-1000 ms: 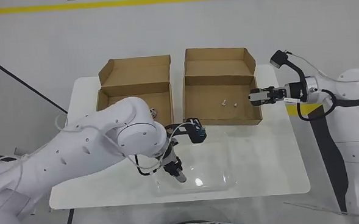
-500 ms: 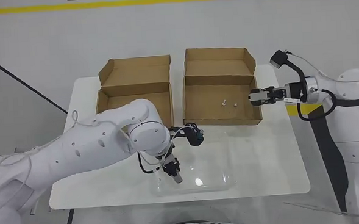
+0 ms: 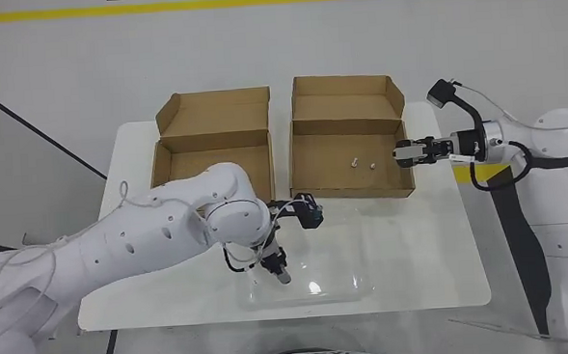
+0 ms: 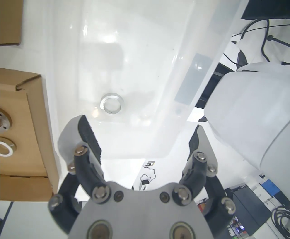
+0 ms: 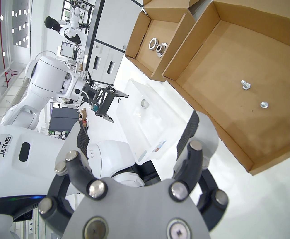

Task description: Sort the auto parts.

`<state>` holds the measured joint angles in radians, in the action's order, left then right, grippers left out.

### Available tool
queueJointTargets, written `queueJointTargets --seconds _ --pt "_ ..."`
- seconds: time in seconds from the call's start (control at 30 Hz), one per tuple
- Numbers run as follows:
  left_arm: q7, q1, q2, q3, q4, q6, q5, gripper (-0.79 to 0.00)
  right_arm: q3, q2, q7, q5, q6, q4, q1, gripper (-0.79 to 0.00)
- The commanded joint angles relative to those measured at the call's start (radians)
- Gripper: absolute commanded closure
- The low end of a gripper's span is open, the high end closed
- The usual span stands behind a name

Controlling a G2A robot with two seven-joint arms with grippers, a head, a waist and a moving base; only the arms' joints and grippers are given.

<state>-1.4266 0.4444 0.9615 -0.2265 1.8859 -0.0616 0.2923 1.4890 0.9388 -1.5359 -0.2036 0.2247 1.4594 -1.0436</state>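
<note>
A silver ring [image 4: 111, 103] lies in the clear plastic bin [image 3: 360, 291] at the table's front, also seen from above as ring [image 3: 314, 287] and farther off as ring [image 5: 144, 103]. My left gripper [image 4: 140, 135] hangs open just short of that ring, at the bin's back left edge as the left gripper [image 3: 275, 255]. The left cardboard box [image 3: 172, 163] holds a ring [image 5: 154, 43] and a flanged part [image 5: 161, 48]. Two small bolts [image 5: 245, 85] lie in the right box [image 3: 313, 175]. My right gripper [image 3: 403, 153] is open and empty at that box's right wall.
The white table [image 3: 423, 247] has bare room to the right of the bin and in front of the right box. Both boxes stand side by side at the back with their flaps up. The left arm's bulky forearm [image 3: 171, 231] covers the table's left front.
The left arm has swung its elbow in toward the table, and its gripper has shifted slightly left over the bin's edge. The right arm has stayed still.
</note>
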Motion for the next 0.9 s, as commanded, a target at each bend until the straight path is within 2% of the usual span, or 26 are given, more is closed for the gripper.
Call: queueJointTargets --seconds 0.0,0.17,0.4,0.5,0.53,0.57,0.73,0.87 --pt "-0.010 0.004 0.005 0.009 -0.007 -0.005 0.034 -0.785 0.000 0.000 0.000 0.000 0.000 0.000 0.000 -0.785" --pt "-0.043 0.012 0.024 0.030 -0.029 -0.015 0.095 -0.785 0.000 0.000 0.000 0.000 0.000 0.000 0.000 -0.785" --pt "-0.035 0.032 0.046 0.039 -0.077 -0.058 0.115 -0.785 0.000 0.000 0.000 0.000 0.000 0.000 0.000 -0.785" --pt "-0.027 0.041 0.055 0.041 -0.095 -0.079 0.127 -0.677 0.000 0.000 0.000 0.000 0.000 0.000 0.000 -0.785" --pt "-0.032 0.041 0.058 0.044 -0.098 -0.084 0.142 -0.579 0.000 0.000 0.000 0.000 0.000 0.000 0.000 -0.785" --pt "-0.030 0.045 0.061 0.045 -0.104 -0.086 0.145 -0.542 0.000 0.000 0.000 0.000 0.000 0.000 0.000 -0.785" --pt "-0.033 0.054 0.077 0.050 -0.141 -0.110 0.168 -0.434 0.000 0.000 0.000 0.000 0.000 0.000 0.000 -0.785" --pt "-0.034 0.061 0.090 0.049 -0.178 -0.125 0.169 -0.391 0.000 0.000 0.000 0.000 0.000 0.000 0.000 -0.785"
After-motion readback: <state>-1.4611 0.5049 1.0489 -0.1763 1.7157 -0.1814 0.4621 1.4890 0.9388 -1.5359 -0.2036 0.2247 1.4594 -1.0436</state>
